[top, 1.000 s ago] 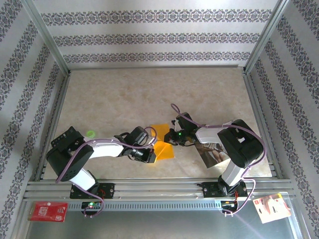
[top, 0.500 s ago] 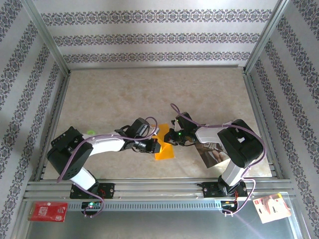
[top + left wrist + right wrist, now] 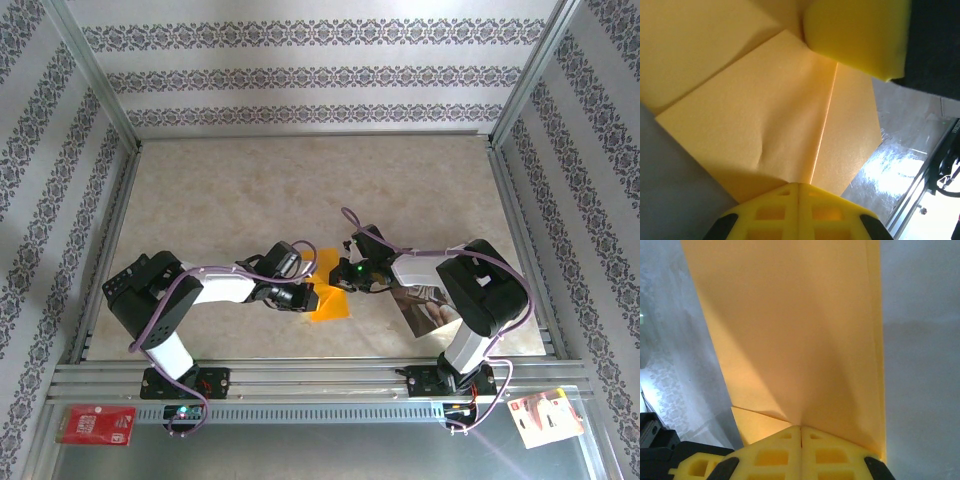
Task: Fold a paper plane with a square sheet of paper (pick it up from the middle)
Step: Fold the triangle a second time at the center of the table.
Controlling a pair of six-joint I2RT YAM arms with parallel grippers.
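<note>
Top external view, from left to right: one red card (image 3: 96, 424) on the front ledge carries white print too small to read. Two arms reach inward, and the left gripper (image 3: 310, 297) and right gripper (image 3: 340, 283) meet at a single orange paper (image 3: 332, 306), partly folded, near the front middle of the table (image 3: 250, 190). One glossy photo sheet (image 3: 425, 308) lies under the right arm, and a second card (image 3: 545, 417), white and red, sits far right with its print equally unreadable. Left wrist view adds the paper's creases and overlapping flaps, with the left gripper's yellow fingers (image 3: 765, 215) pressed together, pinching its edge. Right wrist view shows that gripper's fingers (image 3: 835, 450) likewise closed on the paper, wrinkles fanning out from the pinch and a straight fold down its right side.
</note>
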